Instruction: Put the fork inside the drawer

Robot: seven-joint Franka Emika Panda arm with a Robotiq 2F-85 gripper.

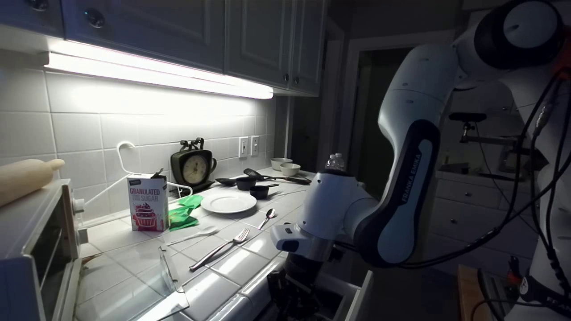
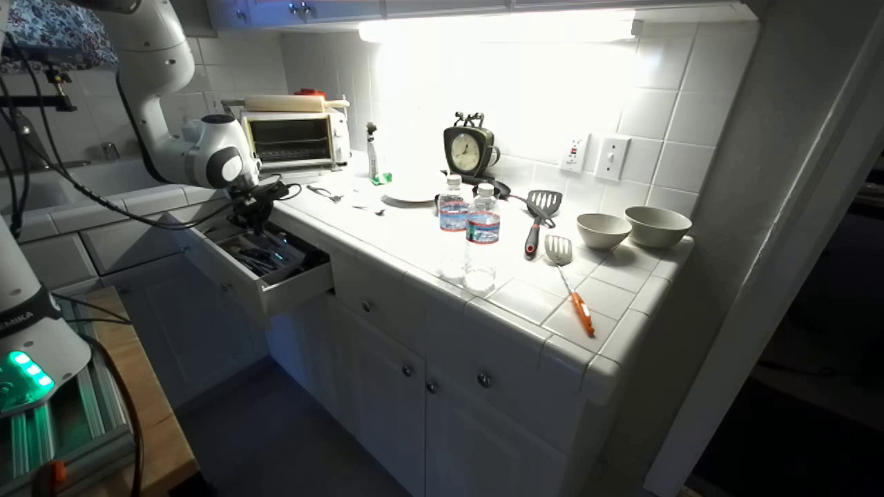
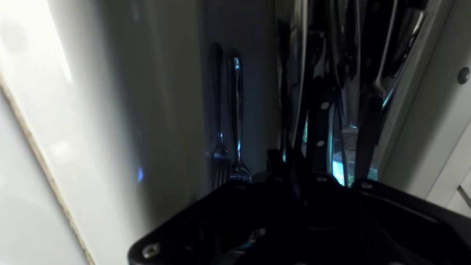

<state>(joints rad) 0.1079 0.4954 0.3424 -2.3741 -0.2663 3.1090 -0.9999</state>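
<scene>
The tiled counter (image 2: 387,241) is brightly lit, and below its edge the drawer (image 2: 297,288) is seen pulled out. The claw (image 3: 286,156) is held low at the drawer's opening; its fingertips are set close together, but whether they meet, or a thin thing is pinched between them, cannot be told. To its right in the wrist view, utensils (image 3: 318,125) are heaped in the drawer. The fork (image 1: 217,251) is seen lying on the counter, apart from the claw and higher than the drawer; two more forks (image 3: 237,106) are shown in the drawer, left of the fingertips in the wrist view.
</scene>
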